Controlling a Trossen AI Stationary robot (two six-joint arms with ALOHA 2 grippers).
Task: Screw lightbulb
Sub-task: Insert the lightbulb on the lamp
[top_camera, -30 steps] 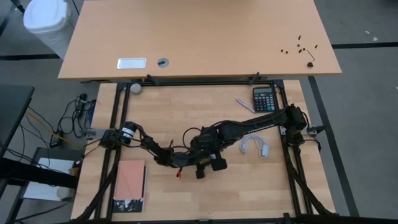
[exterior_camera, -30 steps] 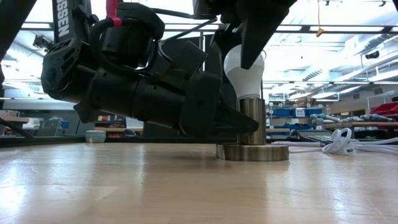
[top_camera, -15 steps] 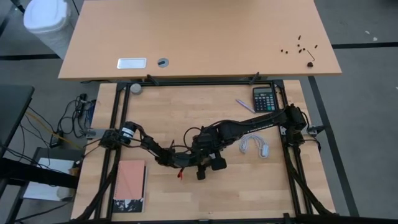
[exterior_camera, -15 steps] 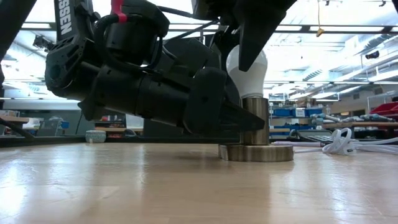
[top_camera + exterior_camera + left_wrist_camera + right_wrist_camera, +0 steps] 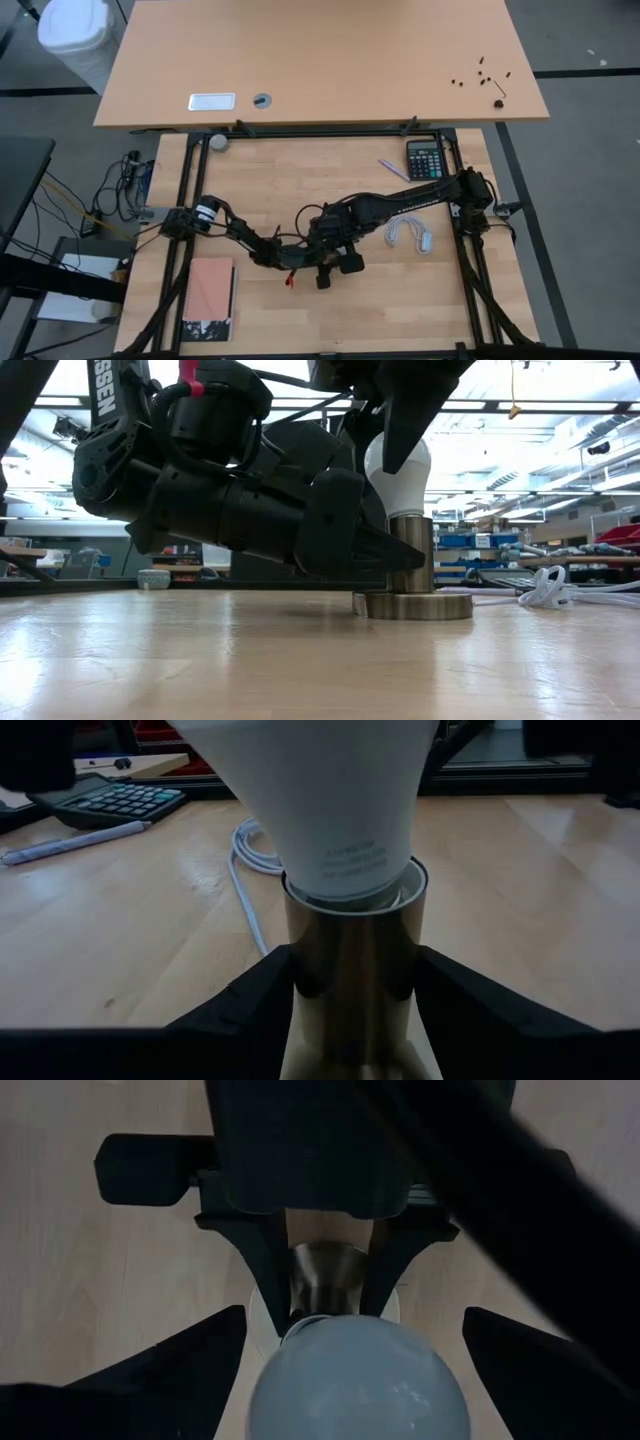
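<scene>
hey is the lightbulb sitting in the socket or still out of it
In. The lightbulb stands upright with its neck inside the metal socket; how far it is screwed, cannot tell.

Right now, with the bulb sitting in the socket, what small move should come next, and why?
Probably close the right gripper on the lightbulb and twist. The bulb stands upright in the metal socket, the left gripper brackets the socket's barrel from both sides, and the right fingers stand wide of the globe, gripping nothing.
</scene>
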